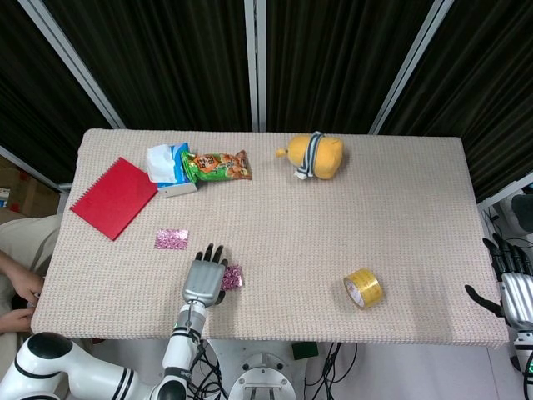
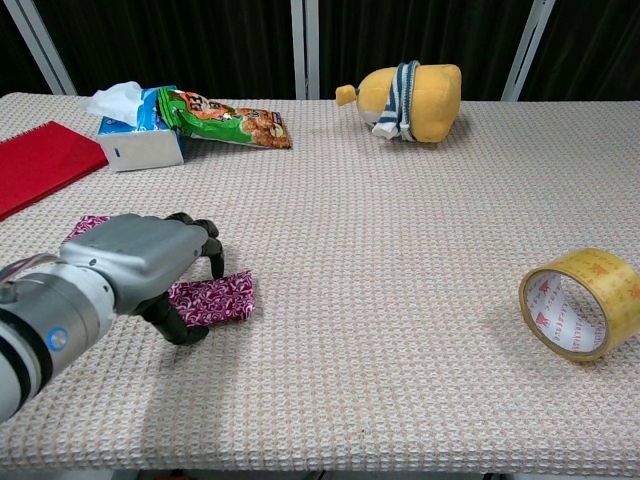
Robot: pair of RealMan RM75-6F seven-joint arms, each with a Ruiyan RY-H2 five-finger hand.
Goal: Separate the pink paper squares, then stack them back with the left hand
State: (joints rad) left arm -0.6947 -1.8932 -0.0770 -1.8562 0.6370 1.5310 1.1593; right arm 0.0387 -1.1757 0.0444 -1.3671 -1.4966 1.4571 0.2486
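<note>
Left hand fingers curl over near pink square, lying flat on table; real grip unclear. Thin paper could slip or crumple during lifting. Other square well apart. Right hand open, idle.

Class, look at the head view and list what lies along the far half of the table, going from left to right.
Red notebook → tissue box → green snack bag → yellow plush toy.
</note>
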